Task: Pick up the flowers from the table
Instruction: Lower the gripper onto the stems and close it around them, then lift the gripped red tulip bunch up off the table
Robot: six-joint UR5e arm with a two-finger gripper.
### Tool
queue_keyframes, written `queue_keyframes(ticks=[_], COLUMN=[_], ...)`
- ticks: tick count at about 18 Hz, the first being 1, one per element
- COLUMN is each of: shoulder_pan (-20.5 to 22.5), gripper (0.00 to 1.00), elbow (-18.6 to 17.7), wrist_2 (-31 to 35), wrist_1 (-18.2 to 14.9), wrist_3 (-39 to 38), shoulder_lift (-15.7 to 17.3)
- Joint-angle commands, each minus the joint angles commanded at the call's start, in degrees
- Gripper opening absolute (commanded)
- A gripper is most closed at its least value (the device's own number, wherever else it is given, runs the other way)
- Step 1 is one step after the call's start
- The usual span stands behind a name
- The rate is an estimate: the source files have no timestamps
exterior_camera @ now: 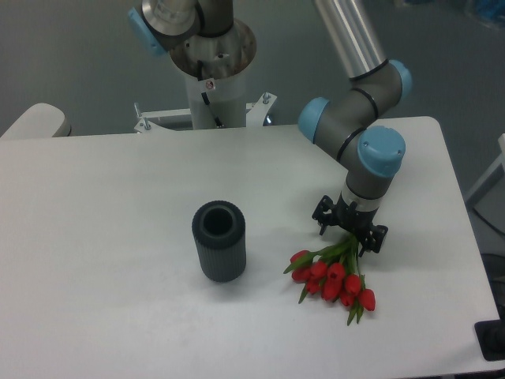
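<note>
Vase [218, 251] is standing upright left of centre on the surface [102, 237]; flowers [334, 276] are lying right of it. Gripper [348, 230], jaws spread, is hovering over the stems: approach step, next calling for descent and closing.

A dark grey ribbed vase [218, 251] stands upright, left of centre in the frame, its round mouth open to the camera and its interior in shadow. Behind it, at the far edge, a white pedestal [213, 99] rises from a bolted metal base plate [205, 117], a small red-and-white sticker visible on its face. A pale, rounded object [35, 121] sits at the far left, only partly in frame. A dark block [492, 341] shows at the lower right corner. Grey floor [79, 55] fills the background.
</note>
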Motion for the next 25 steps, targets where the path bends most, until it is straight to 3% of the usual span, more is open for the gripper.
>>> queue_keyframes(ticks=[2, 4, 8, 11, 22, 25], shoulder_pan=[-0.2, -0.3, -0.3, -0.2, -0.1, -0.3], gripper=[0.82, 0.75, 0.48, 0.38, 0.34, 0.34], elbow=[0.3, 0.1, 0.3, 0.5, 2.6, 6.0], wrist_2=[0.0, -0.1, -0.1, -0.2, -0.3, -1.6], wrist_1=[0.0, 0.9, 1.1, 1.1, 1.0, 0.3], wrist_3=[-0.4, -0.4, 0.0, 0.2, 0.3, 0.0], shoulder_lift=[0.0, -0.2, -0.4, -0.4, -0.2, 0.4])
